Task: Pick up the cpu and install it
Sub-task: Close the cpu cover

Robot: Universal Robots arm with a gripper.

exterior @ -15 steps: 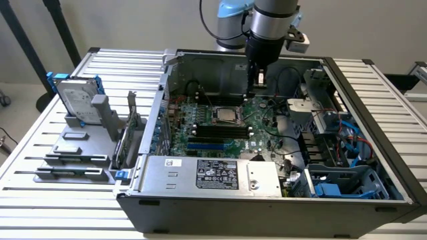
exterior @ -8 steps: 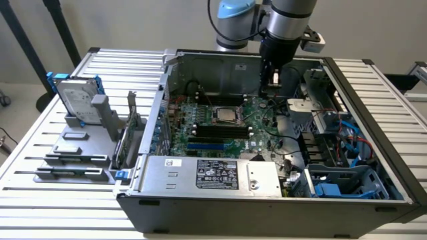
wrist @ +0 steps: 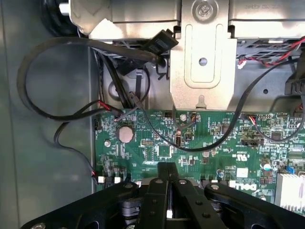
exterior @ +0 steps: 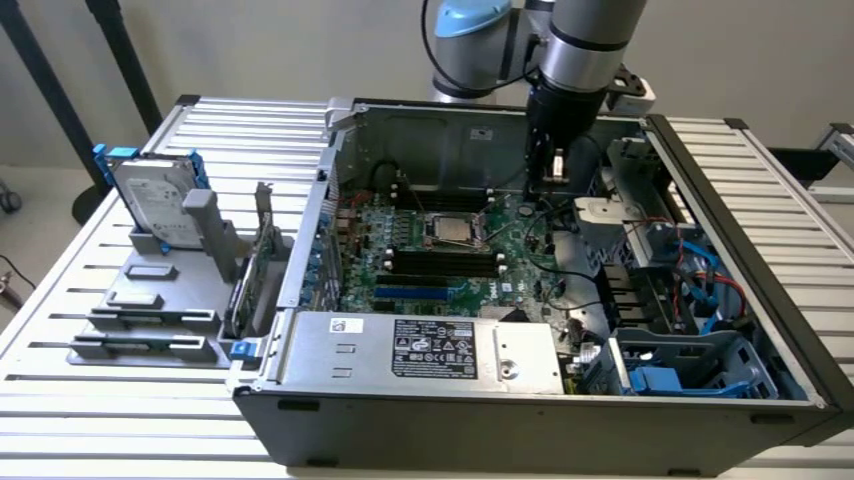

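Silver-grey and square, the cpu (exterior: pixel 454 228) is sitting inside the black socket frame (exterior: pixel 427 228), near your end effector (exterior: pixel 545 195) on the exterior view's left. You are hovering the end effector low in the computer case (exterior: pixel 534 400), over the green motherboard (wrist: pixel 157 138), with its fingers (wrist: pixel 158 191) pressing together and gripping nothing.

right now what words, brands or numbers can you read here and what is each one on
"DELL": white print on the green motherboard, in the wrist view.
Power supply label: printed lines and marks, too small to read.
White sticker beside that label: too small to read.
Other fine white print on the motherboard: too blurred to read.
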